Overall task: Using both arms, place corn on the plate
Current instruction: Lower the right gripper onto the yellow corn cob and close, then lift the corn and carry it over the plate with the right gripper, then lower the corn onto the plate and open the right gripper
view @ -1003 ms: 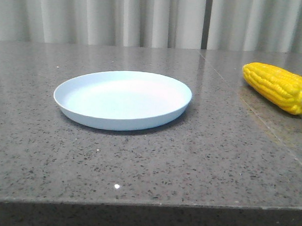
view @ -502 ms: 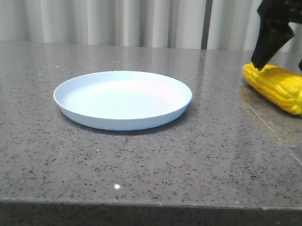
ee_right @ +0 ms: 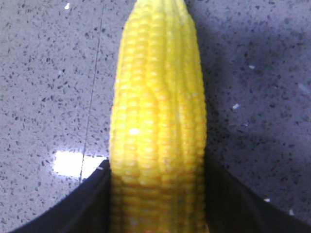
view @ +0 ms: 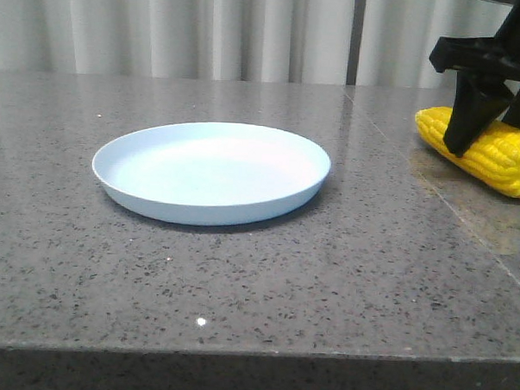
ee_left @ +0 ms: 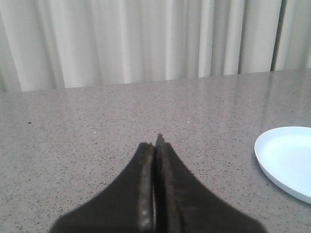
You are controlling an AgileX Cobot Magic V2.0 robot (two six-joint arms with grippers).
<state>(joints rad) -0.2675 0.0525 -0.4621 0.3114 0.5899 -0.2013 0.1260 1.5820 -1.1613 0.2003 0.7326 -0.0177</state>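
Pale curtains hung behind the speckled grey stone table [view: 239, 280]. Bright yellow corn [view: 486, 149], ribbed with kernel rows, lay at the table's far right, well apart from the pale blue plate [view: 211, 171]. The right gripper [view: 484, 110] straddled the cob, a black finger against each flank. The left gripper [ee_left: 154, 145] hovered with fingers pressed together, holding nothing.

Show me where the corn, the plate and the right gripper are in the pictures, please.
corn [view: 503, 155]: front view, kernels on its side.
plate [view: 209, 212]: front view, near outer wall.
right gripper [ee_right: 158, 213]: right wrist view, midway between the fingers either side of the corn.
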